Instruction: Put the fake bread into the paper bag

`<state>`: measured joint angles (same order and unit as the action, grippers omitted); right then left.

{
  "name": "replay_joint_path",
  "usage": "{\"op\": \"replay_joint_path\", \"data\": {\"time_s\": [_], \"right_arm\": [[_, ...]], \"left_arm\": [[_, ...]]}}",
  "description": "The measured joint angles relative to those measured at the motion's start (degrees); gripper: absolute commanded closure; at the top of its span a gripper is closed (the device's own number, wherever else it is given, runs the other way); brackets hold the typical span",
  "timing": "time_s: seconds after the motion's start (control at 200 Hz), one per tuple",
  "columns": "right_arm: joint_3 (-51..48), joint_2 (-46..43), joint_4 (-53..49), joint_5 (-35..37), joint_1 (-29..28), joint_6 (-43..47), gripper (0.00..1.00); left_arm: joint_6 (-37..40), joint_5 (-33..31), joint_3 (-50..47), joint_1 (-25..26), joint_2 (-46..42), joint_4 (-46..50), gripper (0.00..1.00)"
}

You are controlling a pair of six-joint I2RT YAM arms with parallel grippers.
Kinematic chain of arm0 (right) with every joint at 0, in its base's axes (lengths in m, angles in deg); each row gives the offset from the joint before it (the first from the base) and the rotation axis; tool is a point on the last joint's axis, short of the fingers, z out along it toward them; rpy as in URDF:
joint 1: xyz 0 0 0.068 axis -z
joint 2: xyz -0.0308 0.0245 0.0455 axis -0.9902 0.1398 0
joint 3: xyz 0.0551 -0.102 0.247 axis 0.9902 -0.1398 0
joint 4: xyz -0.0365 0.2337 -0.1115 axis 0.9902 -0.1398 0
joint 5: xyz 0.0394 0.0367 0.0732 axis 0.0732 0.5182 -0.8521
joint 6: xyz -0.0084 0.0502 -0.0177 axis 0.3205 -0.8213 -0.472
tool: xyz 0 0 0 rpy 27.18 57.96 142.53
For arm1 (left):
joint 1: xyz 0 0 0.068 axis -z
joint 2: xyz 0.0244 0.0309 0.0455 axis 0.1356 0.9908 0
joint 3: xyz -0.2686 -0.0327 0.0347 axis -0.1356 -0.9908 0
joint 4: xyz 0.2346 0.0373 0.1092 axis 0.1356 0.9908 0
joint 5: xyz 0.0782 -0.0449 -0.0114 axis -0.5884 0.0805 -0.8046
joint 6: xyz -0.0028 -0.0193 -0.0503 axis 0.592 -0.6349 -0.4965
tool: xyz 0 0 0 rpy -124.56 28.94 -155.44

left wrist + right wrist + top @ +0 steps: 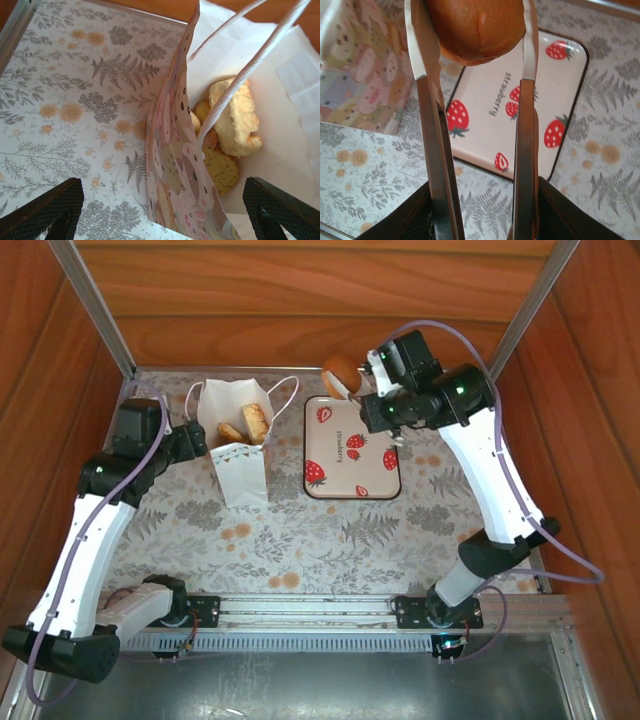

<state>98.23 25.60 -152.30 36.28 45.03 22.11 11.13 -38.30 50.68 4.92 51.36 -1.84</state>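
1. Right hand (372,392) squeezes tongs (432,125) that clamp the round brown bun (340,372), upper centre, lifted beside the strawberry tray (352,480).
2. Left hand (198,440) is spread open astride the paper bag (242,475) wall, likely steadying it; pastries (235,120) lie inside.

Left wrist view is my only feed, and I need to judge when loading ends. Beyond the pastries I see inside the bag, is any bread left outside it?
Observer: One piece, a round brown bun, is pinched in the tongs, and the right gripper is closed on them.
Operator: Where is it relative to the bag?
Observer: It is near the far edge of the strawberry tray, to the right of the paper bag and not yet over its mouth.
Operator: Is anything on the tray?
Observer: No, it carries no bread.
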Motion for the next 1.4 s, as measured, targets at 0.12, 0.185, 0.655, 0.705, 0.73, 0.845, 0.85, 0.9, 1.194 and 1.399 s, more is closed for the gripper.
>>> {"op": "replay_joint_path", "data": {"time_s": [0.12, 0.185, 0.655, 0.705, 0.73, 0.845, 0.85, 0.9, 1.194, 1.399], "right_arm": [[7.28, 3.76, -0.92, 1.31, -2.97, 0.85, 0.52], [10.99, 5.68, -1.36, 1.70, -4.46, 1.25, 0.52], [18.84, 10.62, 0.92, 0.11, -13.42, 2.86, 0.52], [18.99, 11.41, 1.42, -0.66, -14.27, 2.93, 0.52], [19.04, 12.00, 1.66, -0.98, -14.73, 2.99, 0.52], [19.10, 15.02, 2.47, -2.89, -16.09, 3.13, 0.52], [19.10, 15.15, 2.47, -2.93, -16.11, 3.13, 0.52], [19.12, 16.61, 2.60, -3.61, -16.63, 3.26, 0.51], [22.64, 25.11, 2.36, -4.81, -18.25, 4.68, 0.51], [22.86, 26.67, 2.34, -4.79, -18.62, 5.86, 0.50]], "left_arm": [[0.00, -0.50, 0.00, 0.00, 2.16, 0.63, 0.14], [0.00, -0.90, 0.00, -0.02, 3.21, 1.14, 0.15], [0.20, -4.11, 0.00, -0.02, 6.12, 1.36, 0.32], [0.20, -4.13, 0.00, -0.02, 6.12, 1.36, 0.35], [0.13, -4.09, 0.00, -0.02, 6.12, 1.33, 0.37], [-0.04, -3.74, 0.00, -0.02, 6.12, 1.22, 0.45], [-0.07, -3.69, 0.00, -0.02, 6.12, 1.20, 0.46], [-0.11, -3.50, 0.00, -0.02, 6.12, 1.14, 0.48], [-1.14, -0.81, 0.00, -0.02, 6.10, 0.24, 0.58], [-1.38, -0.17, 0.00, -0.02, 6.10, -0.42, 0.59]]}}
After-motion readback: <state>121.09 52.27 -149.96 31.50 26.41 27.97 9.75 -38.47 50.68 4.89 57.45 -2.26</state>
